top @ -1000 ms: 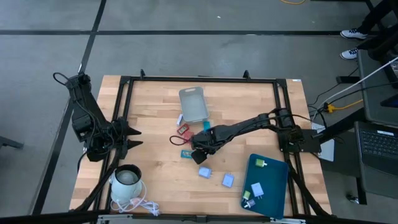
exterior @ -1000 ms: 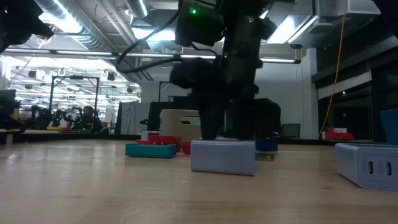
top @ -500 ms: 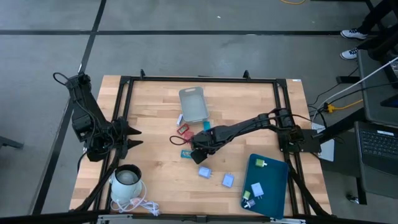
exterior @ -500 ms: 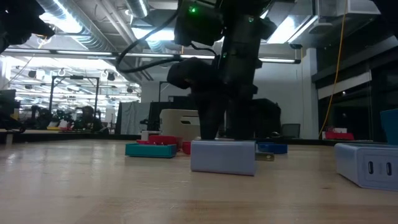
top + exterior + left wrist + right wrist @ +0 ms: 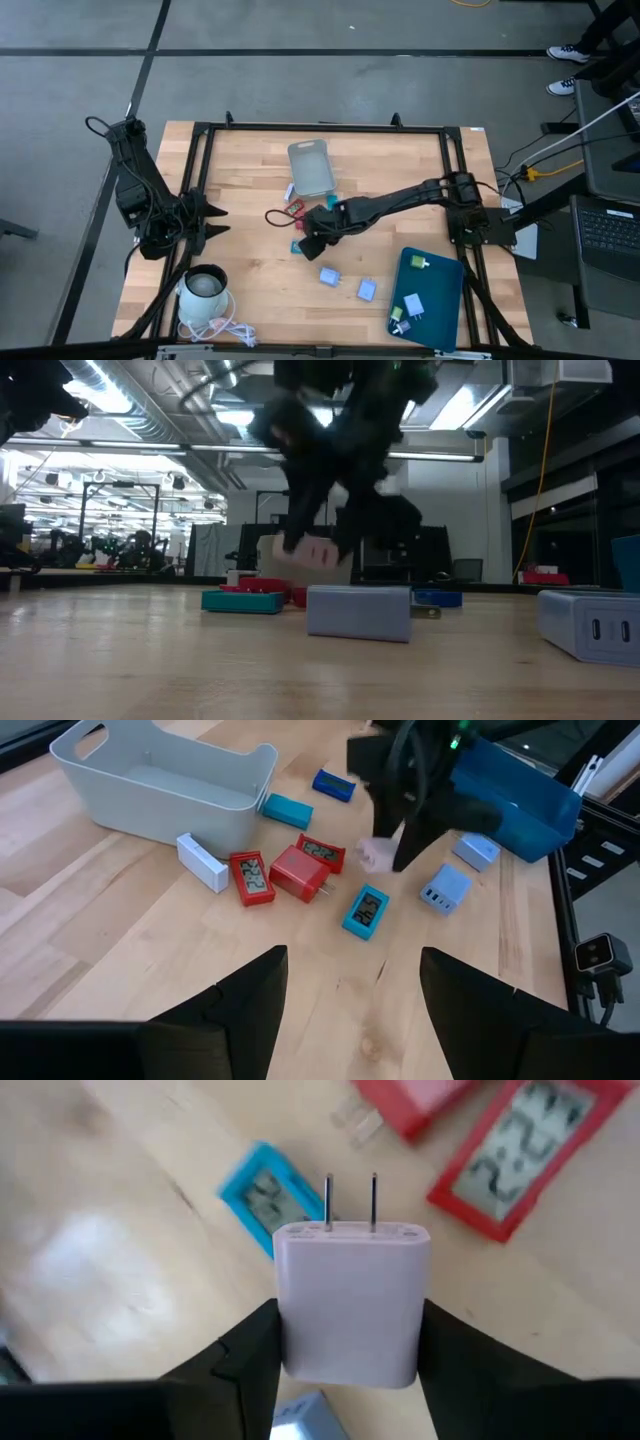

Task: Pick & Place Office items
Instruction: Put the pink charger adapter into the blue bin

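My right gripper (image 5: 313,237) is near the table's middle, raised above several small office items and shut on a pale pink plug charger (image 5: 350,1305). The charger also shows in the low view (image 5: 320,553) and the left wrist view (image 5: 378,850). Below it lie a teal clock (image 5: 262,1195) and a red clock (image 5: 510,1165), flat on the wood. Two light blue chargers (image 5: 329,277) rest nearer the near edge. My left gripper (image 5: 350,1005) waits open at the table's left side (image 5: 215,222). My right gripper pinches the pink charger's body (image 5: 300,1320) between its two fingers (image 5: 245,1355), one on each opposite side. The two prongs (image 5: 350,1200) point away from the wrist. The fingers slant down from the table's right side. The charger is lifted clear of the table.
A translucent grey bin (image 5: 311,167) stands toward the far edge. A dark-teal tray (image 5: 445,310) with a few small pieces sits at the near right. A white mug with a cord (image 5: 204,288) is at the near left. Red pieces (image 5: 290,875) cluster beside the bin.
My right gripper has risen from the table and tipped, shifting slightly toward the left edge. The pink charger has come up with it and is now clear of the wood. The other items have stayed where they were.
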`<move>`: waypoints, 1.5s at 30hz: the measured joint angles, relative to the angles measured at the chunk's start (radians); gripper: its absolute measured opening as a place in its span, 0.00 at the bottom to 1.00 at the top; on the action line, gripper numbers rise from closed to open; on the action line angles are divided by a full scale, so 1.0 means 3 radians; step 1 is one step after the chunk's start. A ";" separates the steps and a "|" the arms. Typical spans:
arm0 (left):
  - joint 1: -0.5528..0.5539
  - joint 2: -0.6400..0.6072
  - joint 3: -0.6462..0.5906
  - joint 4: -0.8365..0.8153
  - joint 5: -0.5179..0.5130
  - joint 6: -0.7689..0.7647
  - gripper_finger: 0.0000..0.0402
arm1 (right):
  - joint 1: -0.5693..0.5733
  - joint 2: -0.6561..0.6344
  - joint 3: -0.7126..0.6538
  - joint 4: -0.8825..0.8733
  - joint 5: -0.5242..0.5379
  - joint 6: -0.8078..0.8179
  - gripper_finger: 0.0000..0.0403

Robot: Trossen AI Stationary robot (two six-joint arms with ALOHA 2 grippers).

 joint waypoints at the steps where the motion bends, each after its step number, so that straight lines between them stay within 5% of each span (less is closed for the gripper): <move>1: 0.0000 0.0000 0.0000 0.0001 0.0000 -0.0004 0.56 | 0.0016 -0.0058 0.0002 -0.0009 0.0060 -0.0004 0.46; 14: 0.0000 0.0000 0.0000 0.0002 -0.0068 -0.0003 0.56 | 0.0627 -0.1185 0.0010 -0.1395 0.0897 0.0884 0.46; 21: -0.0001 0.0000 0.0000 0.0003 -0.0074 -0.0002 0.56 | 0.1340 -0.1334 0.0009 -0.2151 0.0714 0.2036 0.46; 31: 0.0000 0.0000 0.0000 0.0003 -0.0112 0.0001 0.56 | 0.2359 -0.1332 -0.0329 -0.2118 0.0381 0.3941 0.46; 35: 0.0000 0.0000 0.0000 0.0003 -0.0131 0.0003 0.56 | 0.2521 -0.1332 -0.0577 -0.1802 0.0069 0.4072 0.46; 41: 0.0000 0.0000 0.0000 0.0003 -0.0163 -0.0018 0.56 | 0.2490 -0.1331 -0.0888 -0.1523 0.0053 0.4030 0.47; 45: 0.0000 0.0000 0.0000 0.0013 -0.0156 -0.0024 0.56 | 0.2449 -0.1330 -0.0944 -0.1510 0.0058 0.3954 0.63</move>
